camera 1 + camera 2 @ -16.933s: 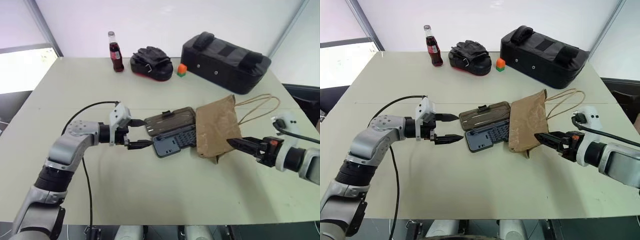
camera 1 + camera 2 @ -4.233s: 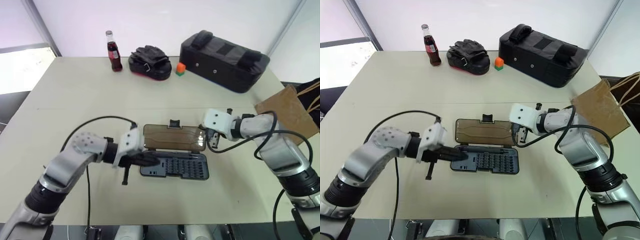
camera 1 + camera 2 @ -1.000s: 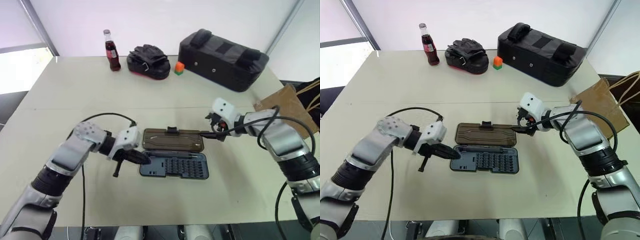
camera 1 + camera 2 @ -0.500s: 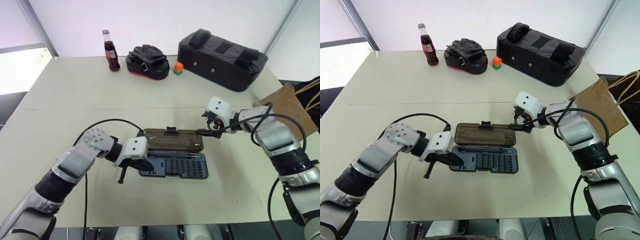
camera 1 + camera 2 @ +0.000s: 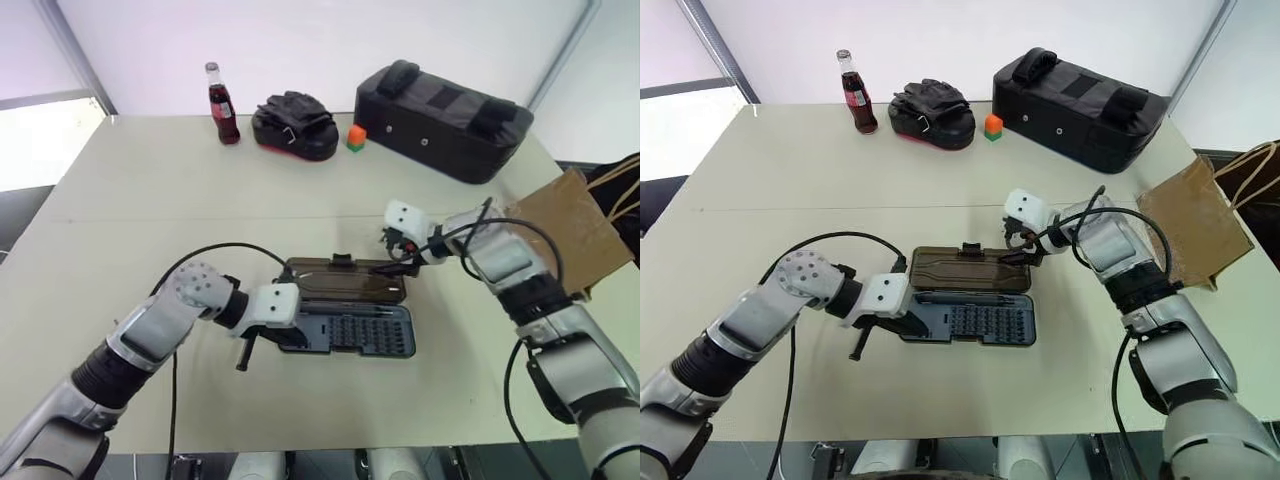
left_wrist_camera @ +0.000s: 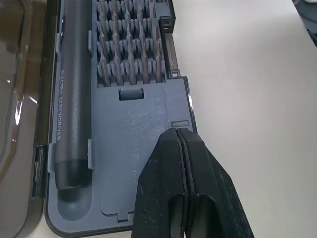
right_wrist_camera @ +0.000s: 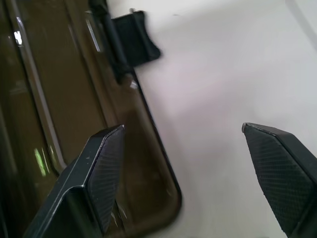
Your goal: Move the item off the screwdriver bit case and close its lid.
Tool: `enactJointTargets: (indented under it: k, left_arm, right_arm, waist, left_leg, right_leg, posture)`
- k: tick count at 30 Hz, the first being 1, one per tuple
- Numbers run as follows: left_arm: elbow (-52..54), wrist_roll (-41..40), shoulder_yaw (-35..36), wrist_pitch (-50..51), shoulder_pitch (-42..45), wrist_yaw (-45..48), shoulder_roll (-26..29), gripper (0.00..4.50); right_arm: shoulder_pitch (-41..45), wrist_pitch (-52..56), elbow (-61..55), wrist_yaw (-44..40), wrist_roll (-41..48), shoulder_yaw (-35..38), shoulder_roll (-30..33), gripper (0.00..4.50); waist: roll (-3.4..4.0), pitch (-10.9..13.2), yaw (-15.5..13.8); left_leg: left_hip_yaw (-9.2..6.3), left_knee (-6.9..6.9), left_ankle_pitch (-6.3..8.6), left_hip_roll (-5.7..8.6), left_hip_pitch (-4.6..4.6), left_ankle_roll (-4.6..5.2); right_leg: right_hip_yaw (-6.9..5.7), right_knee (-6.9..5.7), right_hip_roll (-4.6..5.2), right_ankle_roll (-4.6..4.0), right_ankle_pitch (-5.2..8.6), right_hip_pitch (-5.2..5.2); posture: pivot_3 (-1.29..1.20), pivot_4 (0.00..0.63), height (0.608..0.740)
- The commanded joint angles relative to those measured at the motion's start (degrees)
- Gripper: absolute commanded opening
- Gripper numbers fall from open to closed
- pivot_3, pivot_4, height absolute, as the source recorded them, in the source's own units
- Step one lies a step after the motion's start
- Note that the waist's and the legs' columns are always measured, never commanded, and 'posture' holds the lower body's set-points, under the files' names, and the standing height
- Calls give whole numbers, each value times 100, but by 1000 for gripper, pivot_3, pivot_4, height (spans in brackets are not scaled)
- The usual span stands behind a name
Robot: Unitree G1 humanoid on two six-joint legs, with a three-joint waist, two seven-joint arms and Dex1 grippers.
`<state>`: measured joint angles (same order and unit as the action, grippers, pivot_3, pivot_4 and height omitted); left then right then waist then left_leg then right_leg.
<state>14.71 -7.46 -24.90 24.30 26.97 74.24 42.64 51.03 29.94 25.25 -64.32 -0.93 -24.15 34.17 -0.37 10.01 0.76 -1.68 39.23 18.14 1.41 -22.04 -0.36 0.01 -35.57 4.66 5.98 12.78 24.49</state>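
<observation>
Kraft paper bag [image 5: 1193, 222] sat off at the bench's right edge, case [image 5: 345, 319] clear, left claw [image 5: 292, 338] shut and pinning the tray, right claw [image 5: 1016, 253], open, had moved in onto the lid [image 5: 345, 278] corner, closing next.

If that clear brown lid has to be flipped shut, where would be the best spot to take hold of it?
Probably the lid's free long edge, the far one carrying the black latch tab, coming from the far side of the table. It lies open and flat, hinged along the tray side, so only that edge can swing up and over. The right gripper stands open over a corner at the lid's right end.
</observation>
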Motion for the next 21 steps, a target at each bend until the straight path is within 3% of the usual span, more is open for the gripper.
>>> enactJointTargets:
  k: [1,5,10,17,21]
  left_arm:
    - [-116,168,-129,22,-250,-159,-13,0]
    - [-64,148,-61,24,-394,-257,-44,0]
    - [-51,110,9,35,-510,-336,-38,0]
    - [-91,52,34,55,-587,-447,-109,0]
    - [-179,45,49,49,-559,-504,-186,0]
  right_arm:
    - [168,-18,389,-610,100,-21,-97,1981]
    - [187,-194,660,-1183,1,-149,-100,23]
    - [162,-861,950,-1204,-349,-221,-107,23]
    - [353,-2888,1366,-1,-1129,-129,-64,23]
    - [372,-3151,875,265,-1258,50,114,23]
  waist:
    - [0,-1,-3]
    - [2,-4,-2]
    - [9,-10,20]
    - [9,-10,58]
    - [10,-7,52]
  left_leg:
    - [-1,0,0,0,2,0]
    - [-2,-2,0,0,25,1]
    - [-1,-12,2,-3,67,3]
    - [2,-12,3,-5,138,3]
    - [4,-10,-2,-16,162,-5]
  right_leg:
    - [0,1,0,0,0,-4]
    - [0,2,0,-1,1,-25]
    - [0,9,-4,-2,2,-64]
    - [1,10,-3,-6,4,-131]
    - [10,5,-2,-22,13,-148]
  posture:
    - [0,150,740]
    - [0,150,740]
    - [0,150,740]
    - [0,150,740]
    - [0,150,740]
